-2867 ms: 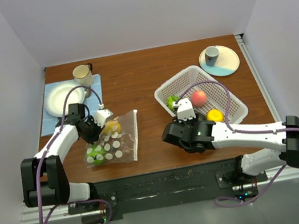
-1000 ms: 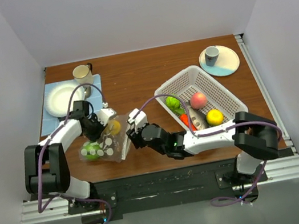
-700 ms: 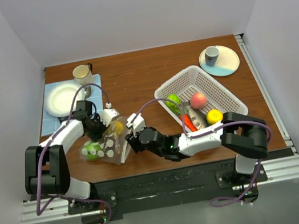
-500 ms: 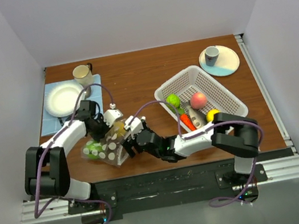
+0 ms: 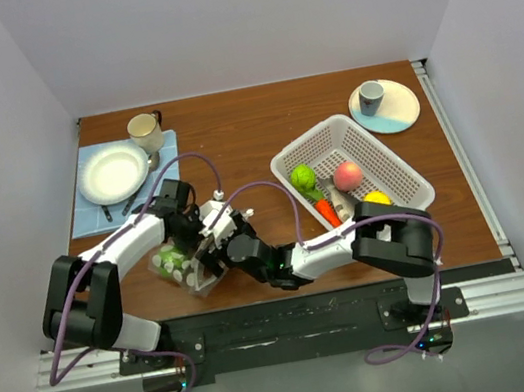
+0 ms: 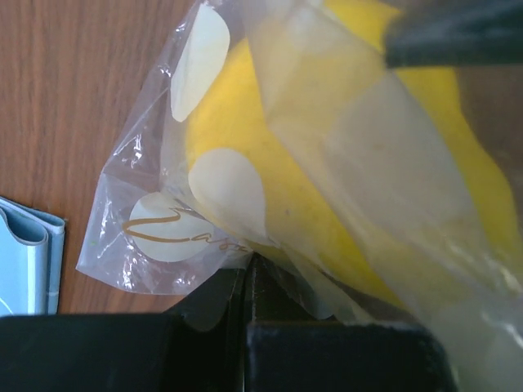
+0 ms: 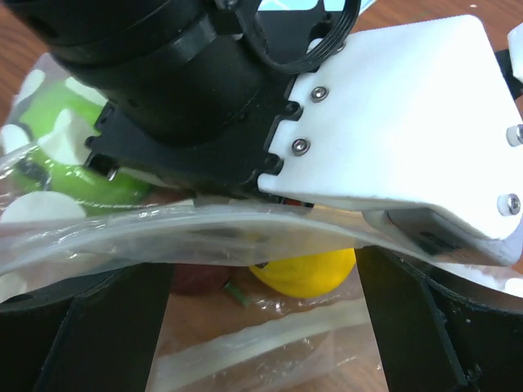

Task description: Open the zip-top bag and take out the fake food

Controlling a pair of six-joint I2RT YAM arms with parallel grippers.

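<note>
Masking zip-top bag (image 5: pixel 171 265): L gripper (image 5: pixel 191 237).

**Tight at the bag, room mid-table**

Near-left is crowded. The left gripper (image 5: pixel 191 237) sits on the bag (image 5: pixel 175 268), and the right gripper (image 5: pixel 209 256) is just beside it, jaws spread at the mouth. Its way ahead is blocked by the left gripper's body. The table (image 5: pixel 231 135) is bare behind them, between the plate (image 5: pixel 111 172) and the basket (image 5: pixel 281 158). The mug (image 5: pixel 144 129) stands far-left.

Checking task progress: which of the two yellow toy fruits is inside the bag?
The left yellow fruit, seen through the dotted zip-top bag; the other yellow fruit sits in the white basket on the right.
</note>
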